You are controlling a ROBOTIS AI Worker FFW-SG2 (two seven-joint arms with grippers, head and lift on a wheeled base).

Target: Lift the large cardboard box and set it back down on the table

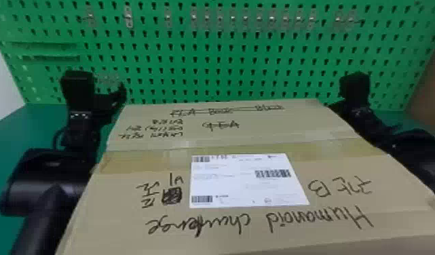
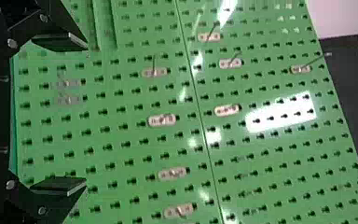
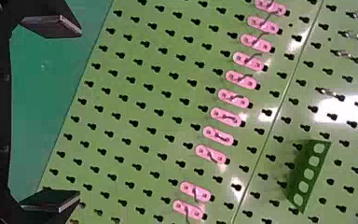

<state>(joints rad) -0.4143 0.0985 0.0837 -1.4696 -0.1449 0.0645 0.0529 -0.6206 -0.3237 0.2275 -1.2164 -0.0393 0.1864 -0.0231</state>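
I am keeping my left gripper (image 1: 99,96) beside the far left corner of the box (image 1: 253,135) and my right gripper (image 1: 355,88) near its far right corner. Both hands are hanging released, their flat black fingers standing wide apart, and my arms are running along the two sides of the box. I cannot tell whether they are touching it, or whether the box is resting on the table (image 1: 6,135).

The head view is giving me the broad top: matte brown cardboard, with shiny tape (image 1: 145,161) crossing it and a smooth white label (image 1: 243,186) lying below the tape. Black handwriting is running upside down around the label, and some of it is struck through. Behind the box, the green pegboard (image 1: 226,51) is standing upright, full of small keyhole slots.

My left wrist view is looking past the fingers onto that board, where rounded beige brackets (image 2: 162,120) are carrying thin wire hooks and white glare is sliding over the glossy surface. A pale wall (image 2: 342,18) is showing past its edge.

My right wrist view is showing a slanting row of pink brackets (image 3: 226,116) and a green bar (image 3: 306,181) with round holes, jutting from the board.
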